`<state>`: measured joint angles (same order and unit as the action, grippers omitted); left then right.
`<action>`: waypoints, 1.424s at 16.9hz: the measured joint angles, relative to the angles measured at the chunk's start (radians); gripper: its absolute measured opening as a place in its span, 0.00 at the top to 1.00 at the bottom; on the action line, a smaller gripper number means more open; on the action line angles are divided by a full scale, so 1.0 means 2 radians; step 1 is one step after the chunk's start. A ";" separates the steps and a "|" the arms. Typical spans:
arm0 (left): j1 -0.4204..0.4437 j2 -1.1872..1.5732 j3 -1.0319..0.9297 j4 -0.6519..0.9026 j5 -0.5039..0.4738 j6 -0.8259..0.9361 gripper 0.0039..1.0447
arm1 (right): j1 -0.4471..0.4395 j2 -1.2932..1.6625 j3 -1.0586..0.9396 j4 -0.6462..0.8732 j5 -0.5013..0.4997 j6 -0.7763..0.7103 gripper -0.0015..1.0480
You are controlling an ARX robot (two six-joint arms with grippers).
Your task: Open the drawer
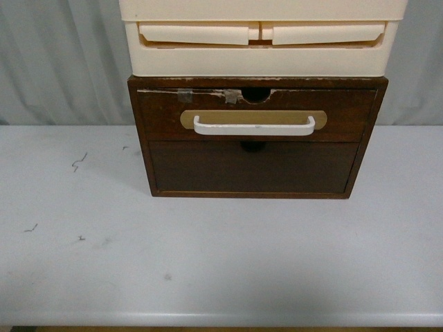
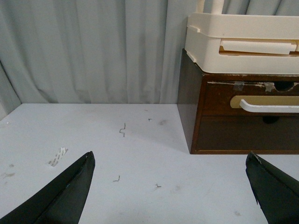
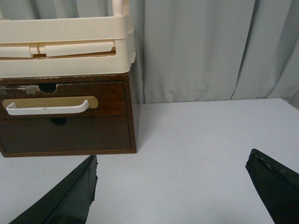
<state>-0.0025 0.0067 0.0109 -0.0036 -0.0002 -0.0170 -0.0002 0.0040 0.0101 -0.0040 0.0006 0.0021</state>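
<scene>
The dark brown wooden drawer (image 1: 255,115) sits shut in the top of a small brown cabinet at the back of the white table. Its white bar handle (image 1: 254,126) lies on a tan oval plate, and its top edge is chipped and notched, with tape. It also shows in the left wrist view (image 2: 252,99) and the right wrist view (image 3: 63,99). My left gripper (image 2: 170,161) is open and empty over the table, short of the cabinet and to its left. My right gripper (image 3: 172,161) is open and empty, short of the cabinet and to its right. Neither gripper shows in the front view.
A plain dark brown panel (image 1: 252,167) without a handle fills the cabinet below the drawer. Cream plastic drawers (image 1: 261,38) are stacked on the cabinet. A grey curtain (image 2: 88,46) hangs behind. Small dark scraps (image 1: 79,162) lie on the table (image 1: 221,256) at the left.
</scene>
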 joint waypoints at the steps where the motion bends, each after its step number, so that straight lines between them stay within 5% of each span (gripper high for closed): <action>1: 0.000 0.000 0.000 0.000 0.000 0.000 0.06 | 0.000 0.000 0.000 0.000 0.000 0.000 0.06; 24: 0.000 0.000 0.000 0.000 0.000 0.000 0.06 | 0.000 0.000 0.000 0.000 0.000 0.000 0.06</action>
<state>-0.0025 0.0067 0.0109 -0.0036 -0.0002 -0.0170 -0.0002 0.0040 0.0101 -0.0040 0.0006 0.0021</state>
